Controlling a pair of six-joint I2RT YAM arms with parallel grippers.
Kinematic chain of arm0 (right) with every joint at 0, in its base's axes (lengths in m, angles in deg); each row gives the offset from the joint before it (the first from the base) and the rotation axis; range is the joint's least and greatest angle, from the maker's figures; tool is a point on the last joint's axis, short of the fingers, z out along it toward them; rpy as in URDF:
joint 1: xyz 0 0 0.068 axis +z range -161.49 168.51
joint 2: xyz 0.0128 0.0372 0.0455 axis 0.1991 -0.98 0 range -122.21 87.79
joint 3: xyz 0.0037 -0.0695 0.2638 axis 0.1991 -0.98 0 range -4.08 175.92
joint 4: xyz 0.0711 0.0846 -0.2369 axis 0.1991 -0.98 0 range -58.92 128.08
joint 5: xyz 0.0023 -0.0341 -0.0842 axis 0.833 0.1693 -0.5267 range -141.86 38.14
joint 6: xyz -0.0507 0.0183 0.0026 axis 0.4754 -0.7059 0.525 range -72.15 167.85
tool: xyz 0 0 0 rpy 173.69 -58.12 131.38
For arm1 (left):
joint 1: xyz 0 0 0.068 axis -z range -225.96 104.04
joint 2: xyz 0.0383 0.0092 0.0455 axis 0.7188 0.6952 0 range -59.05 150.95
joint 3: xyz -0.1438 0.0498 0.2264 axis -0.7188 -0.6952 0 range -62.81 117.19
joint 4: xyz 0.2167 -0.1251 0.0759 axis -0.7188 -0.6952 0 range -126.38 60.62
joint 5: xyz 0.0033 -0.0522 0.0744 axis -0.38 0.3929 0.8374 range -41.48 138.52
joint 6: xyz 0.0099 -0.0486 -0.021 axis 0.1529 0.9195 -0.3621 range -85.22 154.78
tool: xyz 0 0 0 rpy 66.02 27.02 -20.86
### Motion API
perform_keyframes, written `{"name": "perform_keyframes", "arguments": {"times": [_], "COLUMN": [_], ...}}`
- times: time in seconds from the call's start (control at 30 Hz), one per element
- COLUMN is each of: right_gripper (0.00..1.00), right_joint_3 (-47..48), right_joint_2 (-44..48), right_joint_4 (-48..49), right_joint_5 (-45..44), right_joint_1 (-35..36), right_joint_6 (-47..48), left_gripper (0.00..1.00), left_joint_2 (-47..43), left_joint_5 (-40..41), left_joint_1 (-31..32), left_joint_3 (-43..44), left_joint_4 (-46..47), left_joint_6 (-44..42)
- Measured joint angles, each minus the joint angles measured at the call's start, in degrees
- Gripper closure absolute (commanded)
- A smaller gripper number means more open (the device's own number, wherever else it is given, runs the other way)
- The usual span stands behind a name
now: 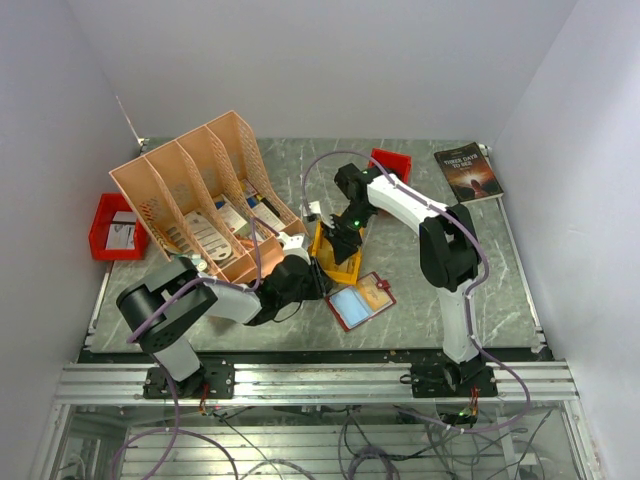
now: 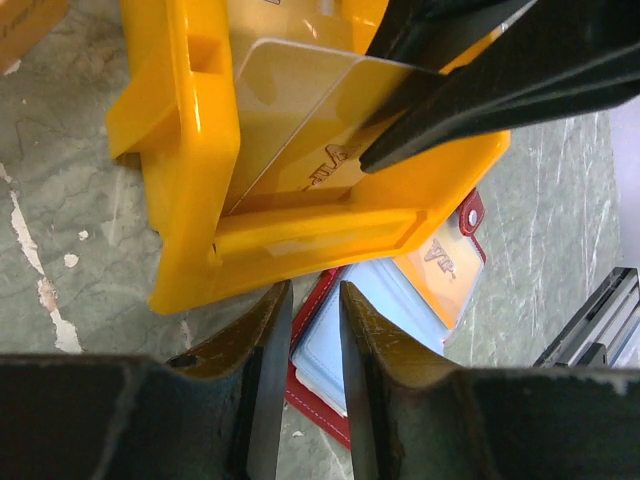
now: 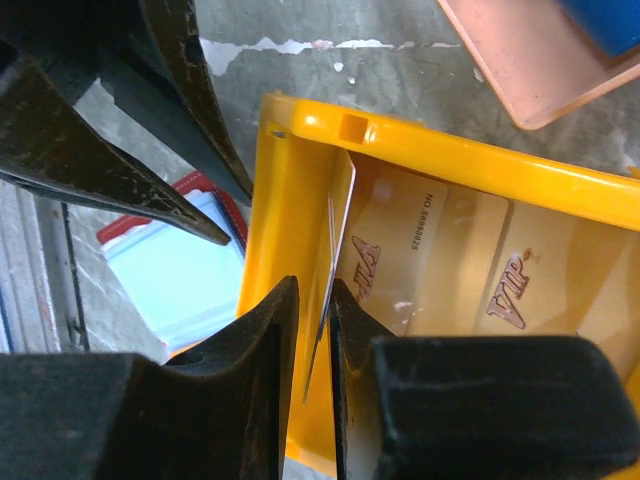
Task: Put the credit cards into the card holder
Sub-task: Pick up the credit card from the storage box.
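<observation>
Your right end effector [image 3: 318, 300] is partly open around a yellowish credit card [image 2: 300, 110], standing on edge inside the yellow bin [image 2: 190, 150]. Your left end effector [image 2: 313, 295] hovers narrowly parted and empty over the open card holder [image 2: 400, 320] on the counter [image 2: 60, 180].

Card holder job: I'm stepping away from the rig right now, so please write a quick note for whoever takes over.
Right gripper: partly open around a gold card standing on edge in the yellow bin.
Left gripper: jaws narrowly apart at the edge of the card holder; grip unclear.
Done: a blue card and an orange card sit in the open holder.
To do: pocket the gold card, then the VIP cards lying in the bin.
</observation>
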Motion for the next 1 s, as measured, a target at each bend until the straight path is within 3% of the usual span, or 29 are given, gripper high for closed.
{"name": "perform_keyframes", "arguments": {"times": [0.13,0.27,0.5,0.7,1.0], "right_gripper": [0.83,1.00,1.00,1.00,1.00], "right_joint_3": [-0.6,-2.6,-2.0,1.4,0.6], "right_joint_2": [0.1,0.1,0.2,1.4,9.2], "right_joint_4": [-0.1,1.9,4.6,4.2,2.4], "right_joint_5": [1.0,0.9,-0.4,0.4,4.0], "right_joint_1": [0.2,0.2,-0.4,-2.7,-4.3], "right_joint_6": [-1.9,-5.2,-9.2,-7.6,8.2], "left_gripper": [0.63,0.63,0.62,0.61,0.32], "left_joint_2": [0.0,0.0,-2.1,-12.8,-36.2], "left_joint_5": [0.0,0.0,0.2,0.7,4.5], "left_joint_1": [-0.2,-0.2,-0.3,-0.5,-0.6], "left_joint_3": [0.1,0.1,-1.0,-7.6,-16.1], "left_joint_4": [0.0,0.0,0.2,1.7,-0.1], "left_joint_6": [-0.2,-0.3,-1.1,-2.7,-6.9]}}
